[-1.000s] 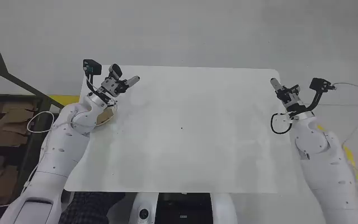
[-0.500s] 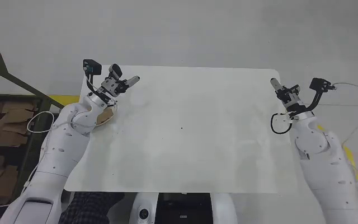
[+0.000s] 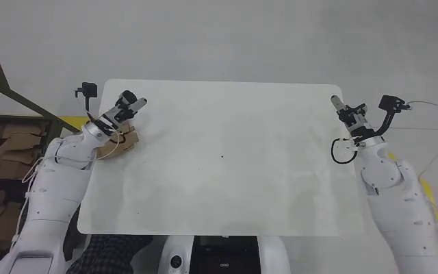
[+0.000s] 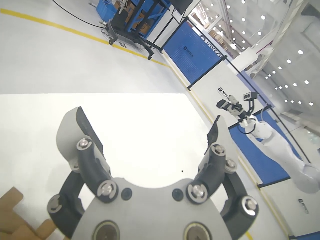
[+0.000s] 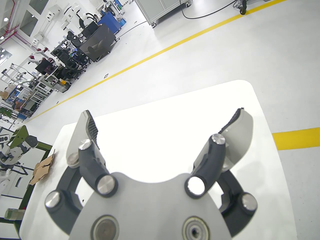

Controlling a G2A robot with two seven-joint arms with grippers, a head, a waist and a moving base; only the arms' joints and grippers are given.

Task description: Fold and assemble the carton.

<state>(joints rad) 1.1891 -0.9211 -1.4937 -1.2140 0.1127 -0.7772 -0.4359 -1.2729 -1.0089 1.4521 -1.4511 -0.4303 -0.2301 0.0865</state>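
Left gripper (image 4: 147,116), jaws spread wide and empty, hovers over the table (image 3: 226,192), whose near side edge runs just beside it. The flat brown carton (image 3: 127,140) lies just behind and below this claw, partly under its wrist, not yet folded. The right gripper (image 5: 162,118), likewise wide and empty, sits well apart across the table. Judged step: taking hold of the blank. To grasp soundly, the left claw should tilt down over the cardboard, close on a free panel edge rather than a crease, then slide it toward the middle, within both arms' reach.

The carton (image 5: 42,169) is matt brown cardboard, the table (image 3: 226,171) smooth, faintly glossy white.
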